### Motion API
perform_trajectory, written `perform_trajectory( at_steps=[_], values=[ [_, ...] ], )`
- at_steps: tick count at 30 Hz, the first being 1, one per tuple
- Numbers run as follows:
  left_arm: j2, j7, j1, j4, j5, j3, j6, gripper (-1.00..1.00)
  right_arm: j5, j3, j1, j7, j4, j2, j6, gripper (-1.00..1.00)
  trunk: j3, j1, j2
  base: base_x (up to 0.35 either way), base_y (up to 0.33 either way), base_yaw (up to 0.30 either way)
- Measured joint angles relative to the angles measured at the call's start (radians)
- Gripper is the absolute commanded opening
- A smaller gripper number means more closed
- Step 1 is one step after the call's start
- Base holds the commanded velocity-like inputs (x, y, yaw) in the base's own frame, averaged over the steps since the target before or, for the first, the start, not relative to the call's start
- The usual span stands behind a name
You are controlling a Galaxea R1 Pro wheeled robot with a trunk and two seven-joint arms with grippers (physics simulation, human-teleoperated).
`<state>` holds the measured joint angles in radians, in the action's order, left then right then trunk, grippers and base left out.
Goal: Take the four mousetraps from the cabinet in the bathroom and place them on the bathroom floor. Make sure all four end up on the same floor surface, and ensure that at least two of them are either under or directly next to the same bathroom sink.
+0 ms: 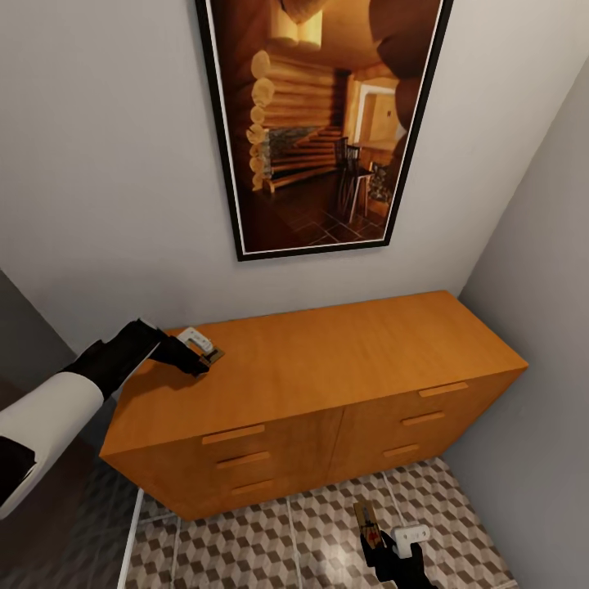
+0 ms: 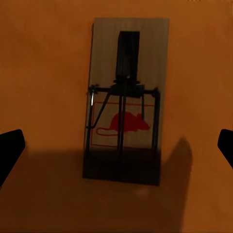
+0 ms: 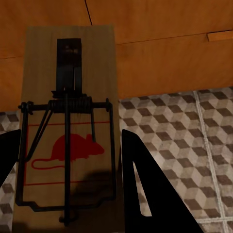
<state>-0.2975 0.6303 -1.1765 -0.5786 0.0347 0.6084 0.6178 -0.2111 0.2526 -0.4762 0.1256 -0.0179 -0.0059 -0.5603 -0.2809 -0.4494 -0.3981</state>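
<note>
The orange-brown cabinet (image 1: pixel 327 360) stands against the wall. One mousetrap (image 1: pixel 211 357) lies flat on the cabinet top near its left rear corner. My left gripper (image 1: pixel 199 360) hovers over it, open. In the left wrist view the mousetrap (image 2: pixel 127 102) lies on the cabinet top between the wide-spread fingertips (image 2: pixel 9 150), which do not touch it. Low over the cube-patterned bathroom floor (image 1: pixel 311 532), in front of the cabinet, my right gripper (image 1: pixel 378 540) is shut on a second mousetrap (image 1: pixel 366 519). The right wrist view shows this mousetrap (image 3: pixel 68 97) clamped between the fingers (image 3: pixel 141 184).
A large framed picture (image 1: pixel 319 123) hangs above the cabinet. A grey side wall (image 1: pixel 540 245) closes in right beside the cabinet's right end. A white edge (image 1: pixel 131 532) and a dark surface run along the floor at the left. The drawer fronts (image 1: pixel 237 458) are shut.
</note>
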Motion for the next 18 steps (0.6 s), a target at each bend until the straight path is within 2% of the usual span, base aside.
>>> perform_trajectory(
  at_steps=[6, 18],
  values=[
    [0.008, 0.001, 0.0, 0.033, 0.0, 0.002, -0.058, 1.0, 0.0, 0.0, 0.0, 0.0, 0.0, 0.0, 0.0, -1.0, 0.0, 0.0, 0.0, 0.0, 0.0, 0.0],
    [0.013, 0.001, 0.0, 0.053, 0.0, 0.002, -0.073, 1.0, 0.0, 0.0, 0.0, 0.0, 0.0, 0.0, 0.0, -1.0, 0.0, 0.0, 0.0, 0.0, 0.0, 0.0]
  ],
)
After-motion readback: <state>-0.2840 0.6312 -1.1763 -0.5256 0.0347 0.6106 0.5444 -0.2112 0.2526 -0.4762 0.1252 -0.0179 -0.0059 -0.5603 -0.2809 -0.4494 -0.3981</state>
